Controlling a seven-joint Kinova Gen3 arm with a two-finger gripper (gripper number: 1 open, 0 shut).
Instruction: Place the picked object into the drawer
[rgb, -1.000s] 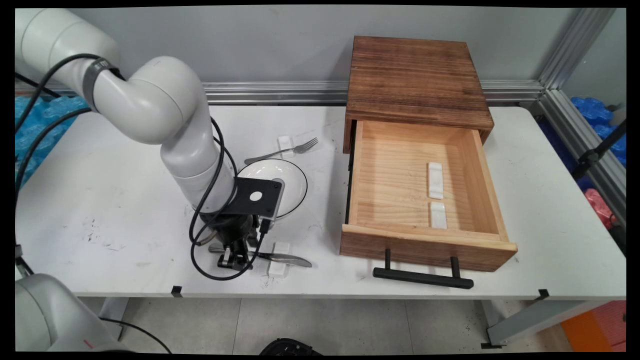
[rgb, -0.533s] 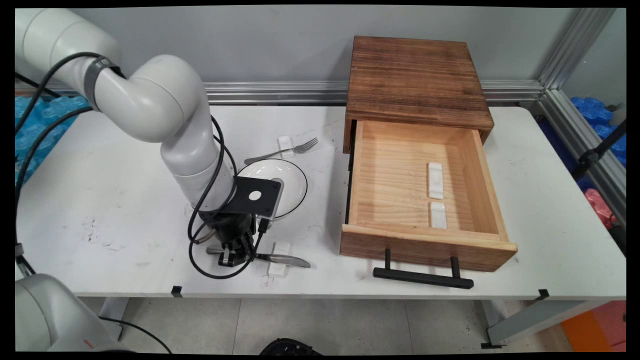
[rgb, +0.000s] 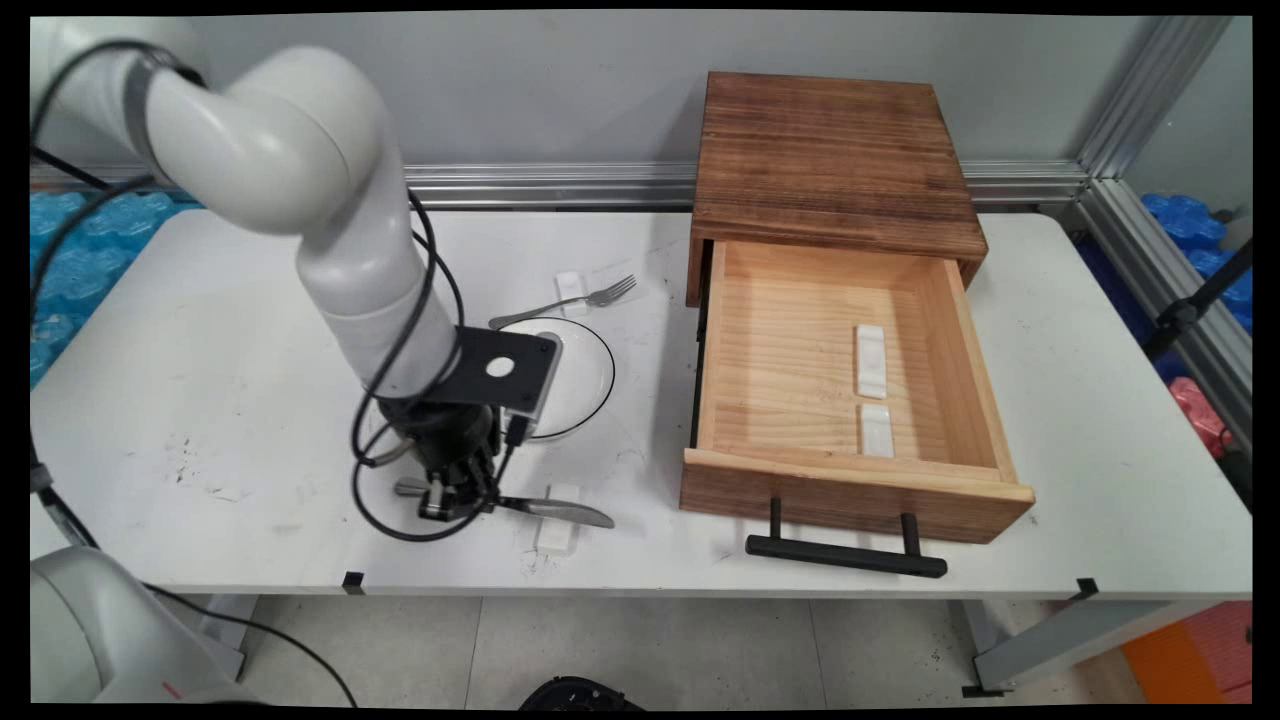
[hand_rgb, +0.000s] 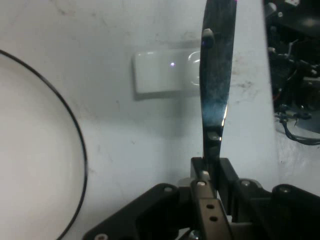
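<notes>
My gripper (rgb: 447, 503) is shut on a table knife (rgb: 560, 512) near the table's front edge, gripping it by the handle. The blade points right and passes over a small white cutlery rest (rgb: 556, 535). In the hand view the fingers (hand_rgb: 204, 177) pinch the knife (hand_rgb: 216, 80), whose blade runs up the picture across the white rest (hand_rgb: 160, 70). A white plate with a thin black rim (rgb: 590, 372) lies just behind the gripper, partly hidden by the hand; its rim (hand_rgb: 75, 131) curves along the left of the hand view.
A fork (rgb: 575, 298) lies on another white rest behind the plate. To the right stands a wooden cabinet (rgb: 830, 150) with its drawer (rgb: 850, 495) pulled out; two white rests (rgb: 872, 385) lie inside. The drawer's black handle (rgb: 845, 555) juts toward the table's front edge.
The arm has shifted left and slightly up, carrying the gripped knife a little to the left. The white rest under the blade has stayed in place.
</notes>
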